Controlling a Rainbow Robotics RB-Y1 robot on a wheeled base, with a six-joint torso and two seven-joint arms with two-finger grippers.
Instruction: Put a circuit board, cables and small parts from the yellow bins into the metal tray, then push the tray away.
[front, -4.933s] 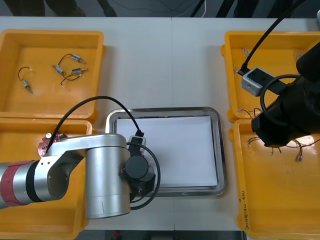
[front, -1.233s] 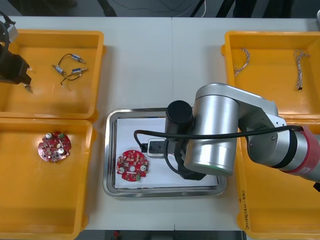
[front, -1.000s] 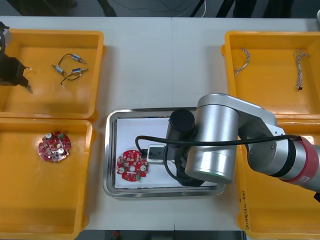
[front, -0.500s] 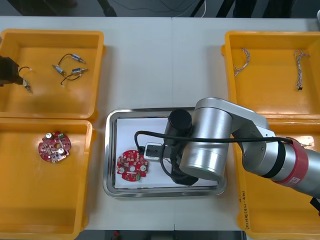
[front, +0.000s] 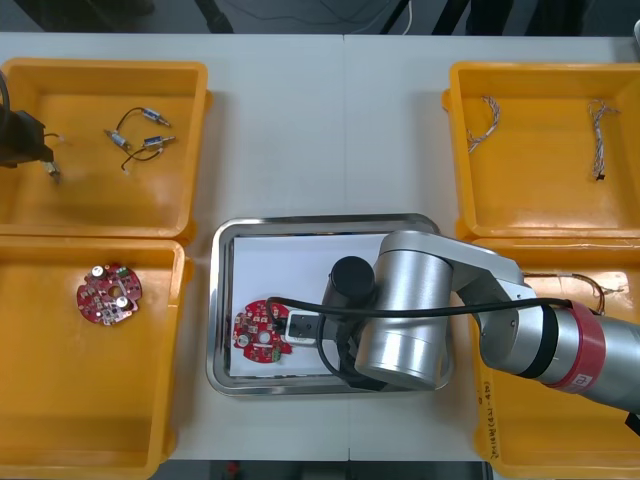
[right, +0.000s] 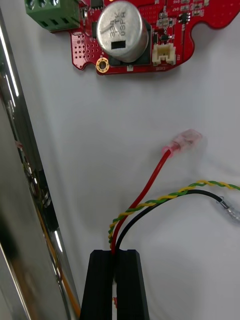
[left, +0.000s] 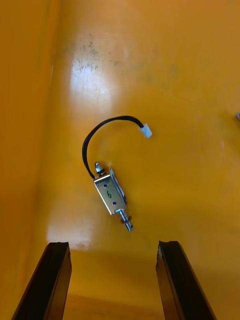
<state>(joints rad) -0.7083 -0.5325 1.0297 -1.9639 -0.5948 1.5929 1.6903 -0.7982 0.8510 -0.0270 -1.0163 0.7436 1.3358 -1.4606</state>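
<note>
My right gripper (right: 116, 255) is shut on a red and yellow cable (right: 150, 185), low over the white inside of the metal tray (front: 228, 300). The cable's loose ends lie on the white sheet just short of a round red circuit board (right: 135, 30). In the front view the right arm covers the tray's front right, with the board (front: 262, 335) at its left. My left gripper (left: 117, 280) hangs open above a small metal part (left: 112, 192) with a black cable, in the back left yellow bin (front: 100, 70).
More small metal parts (front: 140, 140) lie in the back left bin. A second circuit board (front: 108, 293) sits in the front left bin. Twisted cables (front: 485, 115) lie in the back right bin, and red and yellow cables (front: 590, 285) in the front right bin.
The right arm has come forward and lower over the tray, bringing the held cable close to the board. The left gripper has moved from over the tray to above the back left bin.
</note>
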